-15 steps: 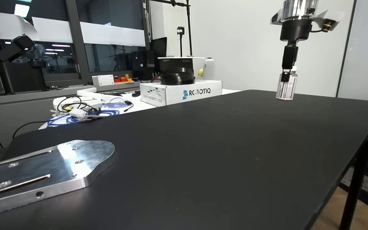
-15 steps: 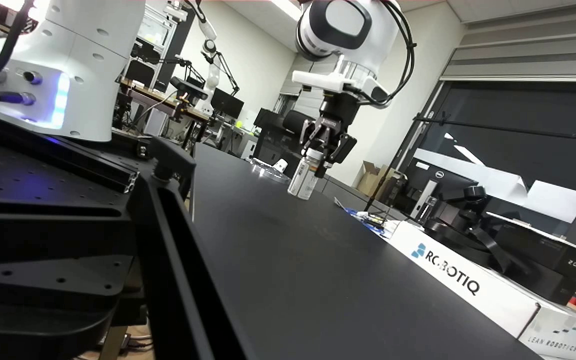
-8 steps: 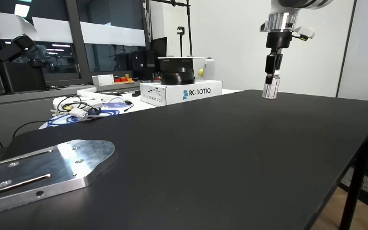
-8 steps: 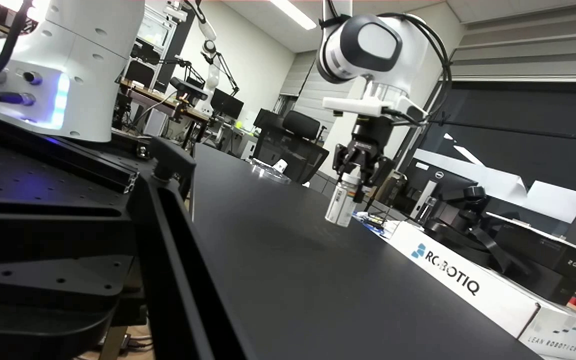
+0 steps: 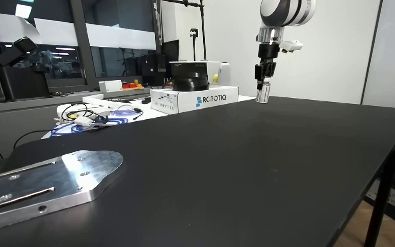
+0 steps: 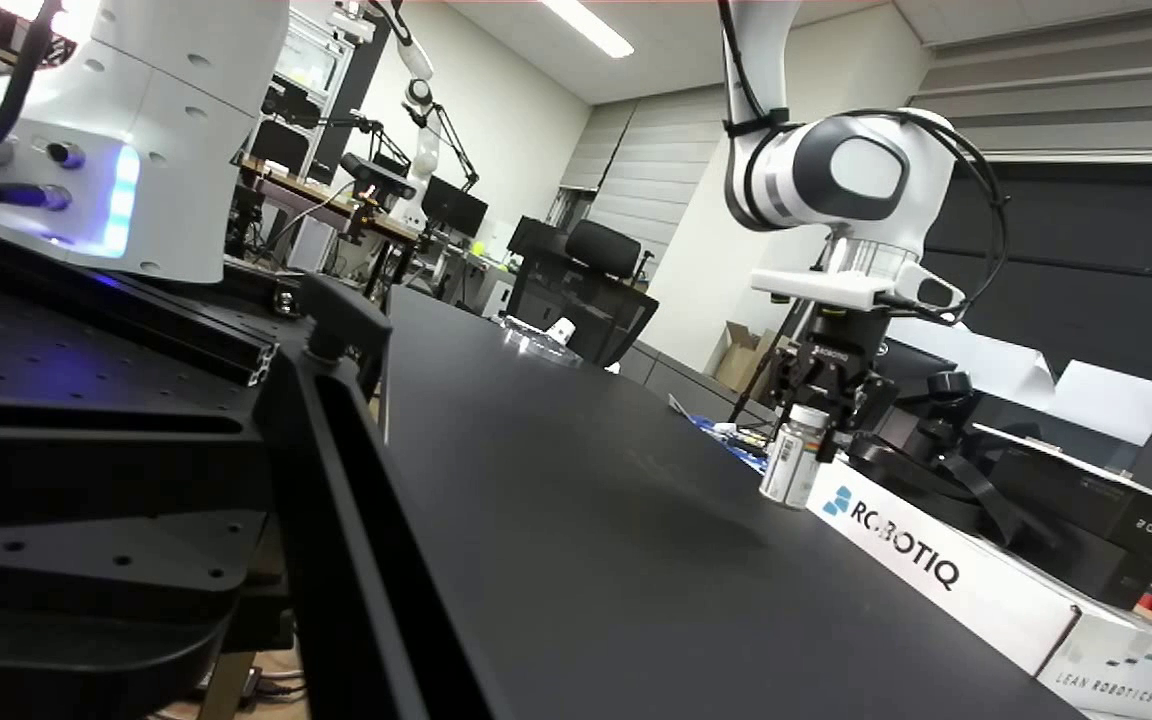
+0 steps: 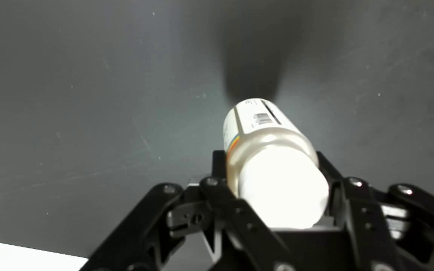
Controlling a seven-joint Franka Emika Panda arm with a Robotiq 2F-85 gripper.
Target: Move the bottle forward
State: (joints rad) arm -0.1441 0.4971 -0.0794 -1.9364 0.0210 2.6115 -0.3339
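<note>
My fingers (image 7: 219,163) are pinching the bottle (image 7: 268,137), one on each side of its upper body, below the white cap (image 7: 285,188). In the wrist view I look down on that cap, so bright that its surface is washed out; past it come a silvery shoulder and a pale label (image 7: 260,116) with a barcode and a small orange patch. In both exterior views the bottle hangs from my grip, base downward, over the worktop (image 5: 201,164) and near its edge. Whether the base touches the worktop I cannot tell; a dark shadow (image 7: 254,64) spreads across the surface, starting just beside the base in the wrist view.

Above the fingers juts a white housing (image 6: 826,288), and my white arm (image 6: 866,170) is banded by a black strap (image 6: 756,123).

A long white box (image 6: 926,560), lettered ROBOTIQ, lies alongside the worktop; in an exterior view the bottle covers its end. Black gear (image 5: 190,84) sits on top of that box. Farther along, black cables (image 5: 118,120) lie tangled. Well apart from the bottle, a slotted metal plate (image 5: 67,171) lies flat on the worktop. A white robot base (image 6: 166,120) with a lit blue strip (image 6: 121,200) stands by the worktop.
</note>
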